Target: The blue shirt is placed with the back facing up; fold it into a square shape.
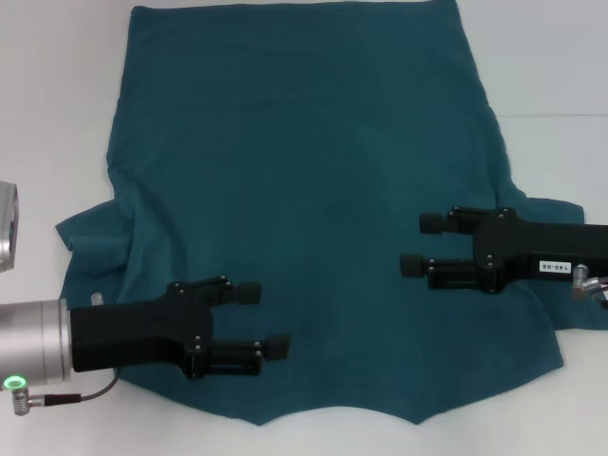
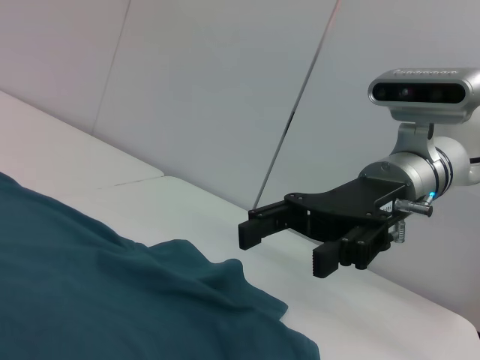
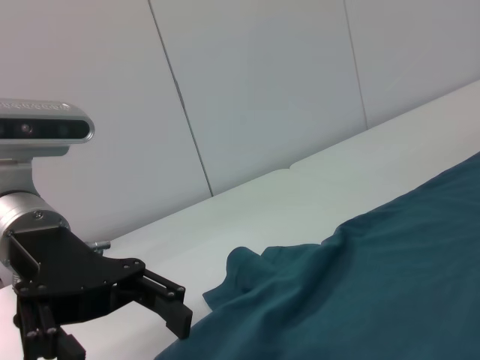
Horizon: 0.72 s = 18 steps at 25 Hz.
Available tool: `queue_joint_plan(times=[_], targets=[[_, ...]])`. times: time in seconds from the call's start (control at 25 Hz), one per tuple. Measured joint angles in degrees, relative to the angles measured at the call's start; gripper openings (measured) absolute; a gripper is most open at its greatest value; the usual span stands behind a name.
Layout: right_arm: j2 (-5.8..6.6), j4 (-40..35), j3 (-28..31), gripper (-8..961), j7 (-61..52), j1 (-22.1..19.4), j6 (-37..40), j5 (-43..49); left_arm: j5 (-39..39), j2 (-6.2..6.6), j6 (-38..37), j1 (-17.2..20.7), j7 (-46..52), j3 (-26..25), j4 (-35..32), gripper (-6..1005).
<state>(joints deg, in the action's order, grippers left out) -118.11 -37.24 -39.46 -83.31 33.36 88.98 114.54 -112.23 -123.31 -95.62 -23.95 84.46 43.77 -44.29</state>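
The blue shirt (image 1: 313, 190) lies spread flat on the white table (image 1: 57, 95), plain side up, with a rumpled sleeve (image 1: 90, 242) at the left. My left gripper (image 1: 264, 319) hovers open over the shirt's near left part. Over the near right part my right gripper (image 1: 422, 244) is open too, and both have nothing between their fingers. The left wrist view shows the shirt (image 2: 112, 300) and, farther off, the right gripper (image 2: 285, 247). In the right wrist view the shirt (image 3: 375, 285) appears with the left gripper (image 3: 124, 334) beyond it.
A silver device (image 1: 8, 228) sits at the left edge of the head view. Bare white table (image 1: 551, 76) surrounds the shirt on the left, right and near sides. White wall panels (image 2: 225, 90) rise behind the table.
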Motion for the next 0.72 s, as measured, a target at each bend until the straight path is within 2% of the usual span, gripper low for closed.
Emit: queue_joint_plan(times=[0.48,0.72], targets=[[-0.14,0.1,0.0,851,0.0,0.0,0.0,-0.2,0.0,-0.01,0.1,0.0,0.0,-0.4,0.0,925],[-0.69,0.1,0.3,851,-0.2,0.0,0.0,-0.4,0.1,-0.4,2.7,0.0,0.9,-7.9,0.2,921]])
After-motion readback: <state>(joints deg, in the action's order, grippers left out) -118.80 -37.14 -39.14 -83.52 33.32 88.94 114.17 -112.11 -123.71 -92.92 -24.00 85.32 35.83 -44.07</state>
